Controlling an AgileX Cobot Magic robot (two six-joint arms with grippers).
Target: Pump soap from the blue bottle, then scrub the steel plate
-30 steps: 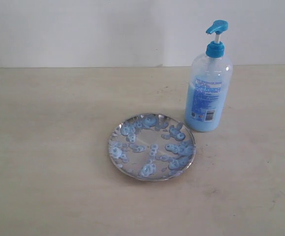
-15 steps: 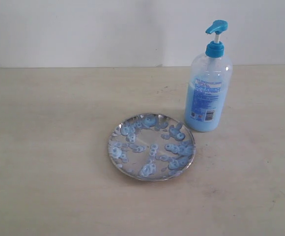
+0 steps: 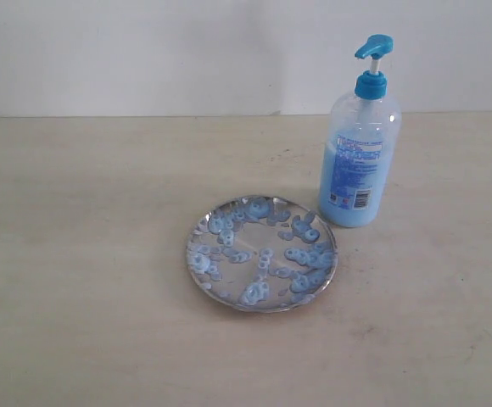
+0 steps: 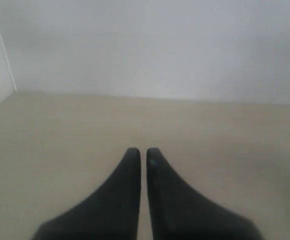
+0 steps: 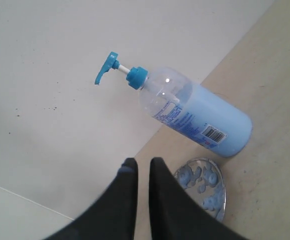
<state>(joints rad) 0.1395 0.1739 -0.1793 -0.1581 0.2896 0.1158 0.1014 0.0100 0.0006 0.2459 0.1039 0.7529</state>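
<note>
The blue bottle (image 3: 360, 144) stands upright at the back right of the table, its blue pump head (image 3: 373, 47) raised; the right wrist view also holds the bottle (image 5: 195, 112). Just in front and left of it lies the steel plate (image 3: 262, 253), dotted with pale-blue soap blobs (image 3: 301, 255); part of the plate (image 5: 205, 187) shows in the right wrist view. Neither arm appears in the exterior view. My left gripper (image 4: 142, 152) is shut over bare table, holding nothing. My right gripper (image 5: 143, 163) is shut and empty, apart from the bottle and plate.
The beige table (image 3: 85, 254) ends at a white wall (image 3: 144, 51) behind the bottle. No other objects show on it.
</note>
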